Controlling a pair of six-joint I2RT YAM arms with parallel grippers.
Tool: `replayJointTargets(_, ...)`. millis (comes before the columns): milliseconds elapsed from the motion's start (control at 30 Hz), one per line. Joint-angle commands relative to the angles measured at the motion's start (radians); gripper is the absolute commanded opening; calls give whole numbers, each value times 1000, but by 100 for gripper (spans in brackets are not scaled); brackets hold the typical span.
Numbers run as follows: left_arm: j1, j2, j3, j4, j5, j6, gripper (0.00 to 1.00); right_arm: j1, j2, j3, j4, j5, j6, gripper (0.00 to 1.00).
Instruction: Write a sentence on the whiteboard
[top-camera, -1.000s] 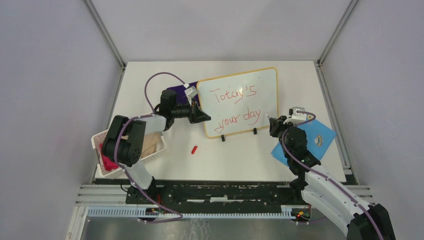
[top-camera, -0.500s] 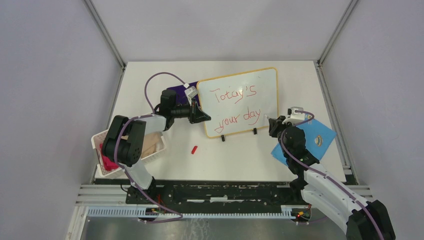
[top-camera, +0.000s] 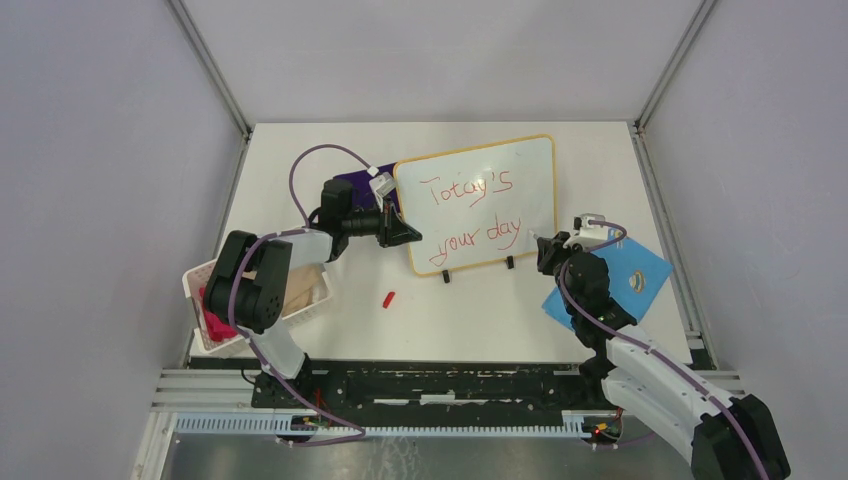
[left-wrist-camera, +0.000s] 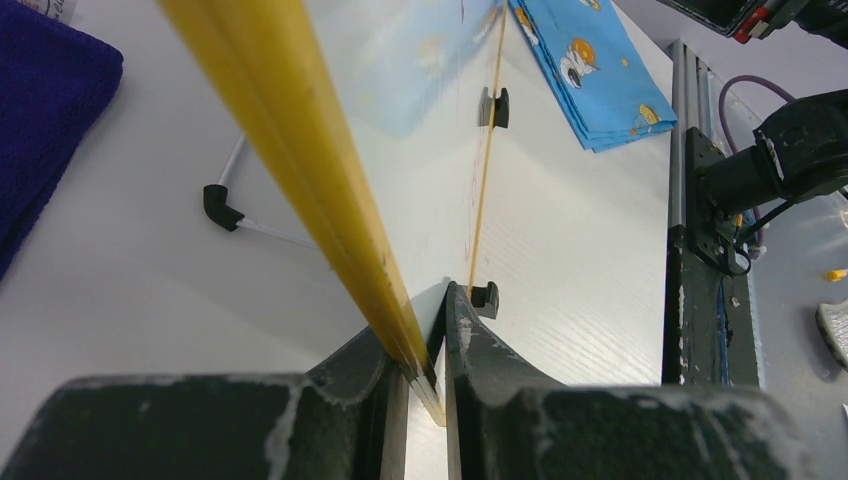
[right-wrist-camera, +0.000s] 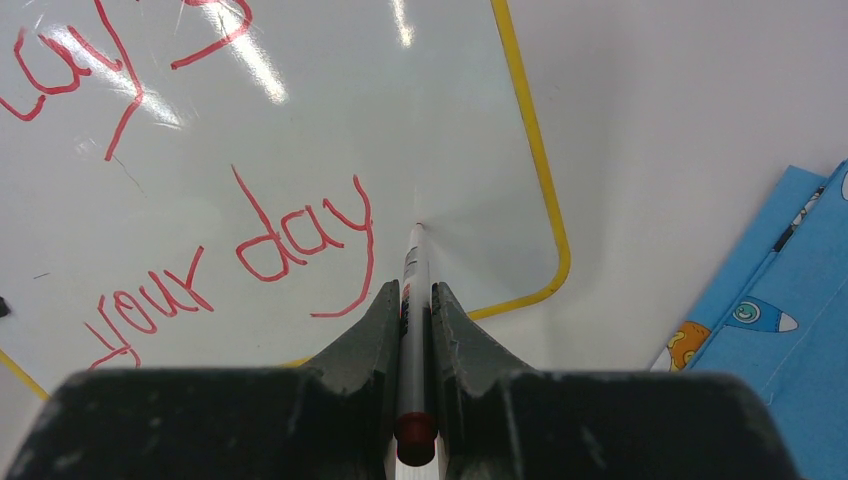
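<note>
Since the earlier frame the right arm's wrist is staying put in the top view, as are the left arm and the whiteboard (top-camera: 530, 165).

The whiteboard is standing tilted on two small black feet (top-camera: 446, 274), toward 12 o'clock of the table's (top-camera: 480, 315) middle. The sentence (top-camera: 470, 210) is showing in red on it, "Totay's" above "your day".

The left gripper (top-camera: 408, 233) is clenching the board's yellow frame at its 9 o'clock edge; in the left wrist view its fingers (left-wrist-camera: 375, 375) are pinching that frame between them.

The right gripper (top-camera: 541, 247) is sitting at the board's 4 o'clock corner, grasping a red marker (right-wrist-camera: 413, 262). The marker is pointing toward 12 o'clock in the right wrist view, its tip just to the 3 o'clock side of "day"; whether it is touching the surface is unclear.

A blue cartoon-print cloth (top-camera: 645, 275) is lying at 4 o'clock of the board, beside the right arm. A small red cap (top-camera: 389, 298) is lying at 7 o'clock of the board. A white basket (top-camera: 196, 285) is sitting at the table's 8 o'clock edge, and a purple cloth (top-camera: 352, 184) is lying behind the left gripper.
</note>
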Motion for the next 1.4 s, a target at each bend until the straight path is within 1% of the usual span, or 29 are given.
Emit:
replayJointTargets(0, -27, 68, -47, -99, -193, 116, 2, -8, 10, -3, 56, 13, 8, 0)
replayJointTargets(767, -31, 68, -48, -99, -194, 117, 2, -17, 42, -15, 66, -8, 13, 0)
replayJointTargets(1100, -32, 68, -47, -99, -196, 117, 2, -20, 32, -15, 57, -5, 13, 0)
replayJointTargets(1367, -33, 68, -48, -100, -202, 117, 2, -19, -16, 1, 23, 4, 7, 0)
